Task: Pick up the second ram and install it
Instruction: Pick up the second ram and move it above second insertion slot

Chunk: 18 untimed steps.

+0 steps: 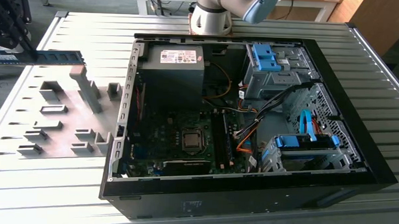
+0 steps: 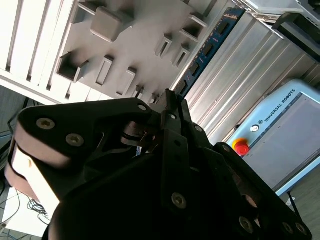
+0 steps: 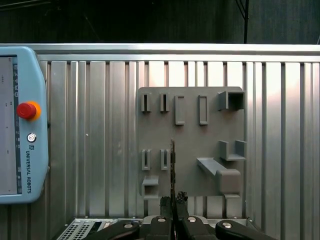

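Blue-green with dark chips and a small white label near one end, the second ram [image 1: 52, 56] is held level in the air at the exterior view's left, over the far part of the grey holder plate [image 1: 60, 122] and off to the side of the open computer case [image 1: 216, 202]. In the first wrist view the stick [image 3: 172, 160] is seen edge-on as a thin dark line, and the gripper [image 3: 173, 202] has its fingers [image 3: 181, 197] pressed together on it near its middle. In the second wrist view the board [image 2: 206, 50] runs away from the black gripper body along the edge of the plate [image 2: 140, 35], whose raised blocks and slots lie beneath. The plate rests on the ribbed metal tabletop [image 1: 360, 73]. Inside the case lie the motherboard [image 1: 193, 140], a dark power supply [image 1: 171, 71] and blue drive brackets [image 1: 264, 57]. A pale blue teach pendant [image 3: 20, 125] with a red button [image 3: 26, 110] lies on the tabletop beside the plate.
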{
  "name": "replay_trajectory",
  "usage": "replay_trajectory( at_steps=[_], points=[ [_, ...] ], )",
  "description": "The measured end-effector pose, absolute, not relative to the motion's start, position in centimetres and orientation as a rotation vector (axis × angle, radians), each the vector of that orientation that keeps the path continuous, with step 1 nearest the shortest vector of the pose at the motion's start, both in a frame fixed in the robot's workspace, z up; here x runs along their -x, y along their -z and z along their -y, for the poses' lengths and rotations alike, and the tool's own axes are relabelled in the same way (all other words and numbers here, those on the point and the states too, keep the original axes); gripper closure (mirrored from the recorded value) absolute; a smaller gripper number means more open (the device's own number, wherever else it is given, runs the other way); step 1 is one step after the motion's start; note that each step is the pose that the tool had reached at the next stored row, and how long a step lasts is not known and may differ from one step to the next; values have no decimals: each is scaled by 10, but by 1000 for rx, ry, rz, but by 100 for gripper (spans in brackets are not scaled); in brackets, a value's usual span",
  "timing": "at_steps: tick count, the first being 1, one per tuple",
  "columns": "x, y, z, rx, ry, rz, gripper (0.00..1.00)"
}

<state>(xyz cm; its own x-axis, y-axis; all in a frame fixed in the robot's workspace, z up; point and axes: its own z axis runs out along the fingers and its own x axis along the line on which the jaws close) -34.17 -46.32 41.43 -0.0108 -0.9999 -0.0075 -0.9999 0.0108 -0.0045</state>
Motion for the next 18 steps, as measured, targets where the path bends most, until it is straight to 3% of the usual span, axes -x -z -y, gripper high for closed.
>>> replay_trajectory(
  at_steps=[18],
  points=[
    [332,-414,463,2203,-3,-2227,86]
  ],
)
